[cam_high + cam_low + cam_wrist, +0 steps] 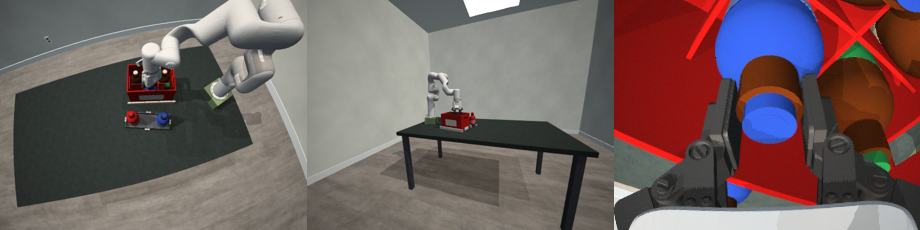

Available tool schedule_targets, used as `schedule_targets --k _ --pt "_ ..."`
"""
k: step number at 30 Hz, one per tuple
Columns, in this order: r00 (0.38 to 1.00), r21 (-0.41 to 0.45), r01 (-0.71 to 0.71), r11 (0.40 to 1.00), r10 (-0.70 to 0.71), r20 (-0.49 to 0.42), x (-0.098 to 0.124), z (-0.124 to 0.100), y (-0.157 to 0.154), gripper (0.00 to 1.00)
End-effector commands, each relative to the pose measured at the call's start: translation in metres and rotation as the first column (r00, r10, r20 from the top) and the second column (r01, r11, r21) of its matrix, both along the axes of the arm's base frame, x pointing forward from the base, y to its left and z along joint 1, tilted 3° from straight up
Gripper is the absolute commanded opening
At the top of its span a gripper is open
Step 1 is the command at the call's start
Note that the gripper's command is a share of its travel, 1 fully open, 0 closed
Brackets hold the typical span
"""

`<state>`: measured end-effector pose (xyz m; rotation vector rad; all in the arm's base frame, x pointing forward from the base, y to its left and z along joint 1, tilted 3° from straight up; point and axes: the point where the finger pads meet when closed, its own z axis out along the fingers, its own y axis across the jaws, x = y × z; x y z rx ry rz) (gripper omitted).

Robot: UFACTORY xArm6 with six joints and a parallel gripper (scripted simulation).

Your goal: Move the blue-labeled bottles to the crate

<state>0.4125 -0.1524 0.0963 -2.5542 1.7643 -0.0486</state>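
A red crate (134, 95) (464, 122) (654, 62) stands on the dark table. My gripper (149, 86) (457, 110) (769, 95) is over the crate and shut on the brown neck of a blue-labeled bottle (770, 29) (152, 87). That bottle hangs upright, low in a front cell of the crate. I cannot tell whether it touches the floor of the cell. A second blue-labeled bottle (163, 119) and a red-labeled bottle (132, 117) (472, 118) stand upright on the grey tray (147, 122) in front of the crate.
Brown bottles stand in the crate: one at the back left (135, 77), one at the back right (164, 75), and a green-capped one (167, 86) (856, 95) right beside the held bottle. The arm's green base block (218, 97) (431, 120) is right of the crate.
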Motion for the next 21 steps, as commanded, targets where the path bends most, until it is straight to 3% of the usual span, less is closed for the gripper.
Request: schedule_targets --k 1,21 --pt "1.0 -0.002 0.0 1.0 0.0 0.005 0.0016 -0.0002 -0.0006 0.0" --pt "1.0 -0.002 0.0 1.0 0.0 0.005 0.0017 -0.0022 -0.0006 0.0"
